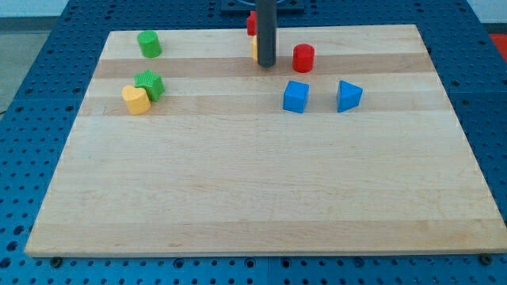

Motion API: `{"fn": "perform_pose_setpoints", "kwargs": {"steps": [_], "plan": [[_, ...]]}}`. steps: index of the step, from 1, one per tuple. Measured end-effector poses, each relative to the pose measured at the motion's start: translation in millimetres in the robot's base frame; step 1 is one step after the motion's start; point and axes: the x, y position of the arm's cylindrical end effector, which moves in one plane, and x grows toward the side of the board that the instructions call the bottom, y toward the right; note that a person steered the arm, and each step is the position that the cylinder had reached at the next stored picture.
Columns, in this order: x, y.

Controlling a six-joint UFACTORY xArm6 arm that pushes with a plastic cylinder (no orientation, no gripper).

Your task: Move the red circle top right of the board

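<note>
The red circle is a short, plain red cylinder standing upright on the wooden board, near the view's top and a little right of centre. My tip sits just beside it on the view's left, with a narrow strip of bare wood between them, so I read them as close but apart. I carry no jaws; the rod is a straight dark bar and holds nothing.

The rod hides most of two blocks behind it. A red block shows only as a sliver at the rod's left edge near the board's top edge, and a yellow block shows only as a thin strip lower down; I cannot make out the shape of either. The rod's upper part is cut off by the view's top.

Below the red circle lie a blue cube and, to its right, a blue block with a pointed, wedge-like look. At the view's left are a green cylinder near the top, and a green block touching a yellow block.

To the right of the red circle, bare wood runs to the board's top right corner, with the top edge near.
</note>
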Motion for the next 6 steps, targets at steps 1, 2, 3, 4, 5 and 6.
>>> {"fn": "perform_pose_setpoints", "kwargs": {"steps": [1,2,3,4,5,6], "plan": [[1.2,72.6],[1.7,108.5],[26.8,86.7],[29.2,123.0],[12.0,150.6],[6.7,155.1]]}}
